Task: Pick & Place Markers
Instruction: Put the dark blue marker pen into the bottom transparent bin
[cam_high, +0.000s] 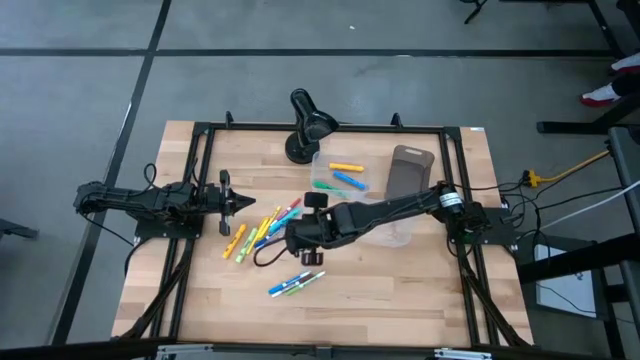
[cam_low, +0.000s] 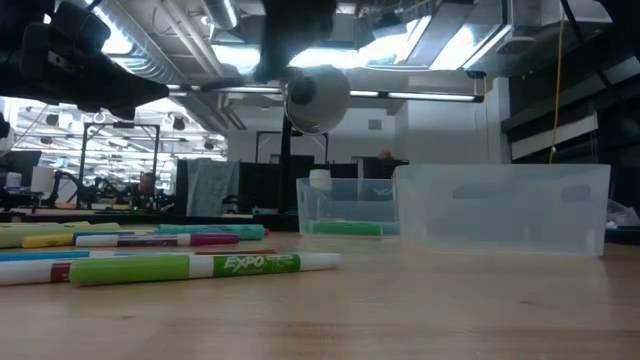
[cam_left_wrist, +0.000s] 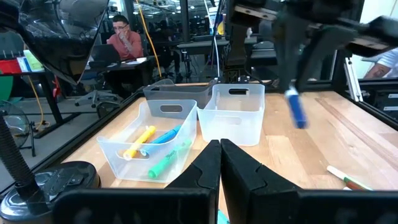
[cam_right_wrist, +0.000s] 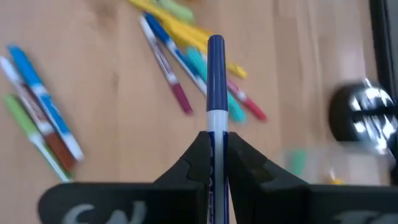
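Note:
Several markers (cam_high: 258, 229) in mixed colours lie in a loose pile on the wooden table, and a few more (cam_high: 296, 284) lie nearer the front edge. My right gripper (cam_right_wrist: 217, 140) hangs above the pile, shut on a blue marker (cam_right_wrist: 216, 68). From the left wrist view that blue marker (cam_left_wrist: 296, 109) hangs slanting in the air. A clear bin (cam_high: 338, 177) holds yellow, blue and green markers. My left gripper (cam_left_wrist: 219, 163) waits shut at the table's left (cam_high: 236, 203), touching nothing. My right gripper pinches the blue marker's white barrel (cam_right_wrist: 217, 124) between its two fingers (cam_right_wrist: 198, 155). The marker lies along the fingers, its blue end (cam_right_wrist: 216, 50) sticking out past their tips. The fingers slant down from the table's right side. The marker is lifted clear of the table.
A second clear bin (cam_high: 392, 232) stands beside the first, partly under my right arm, with a grey-brown tray (cam_high: 408, 170) behind it. A black desk lamp (cam_high: 305, 125) stands at the far edge. A black frame (cam_high: 200, 180) borders the table.

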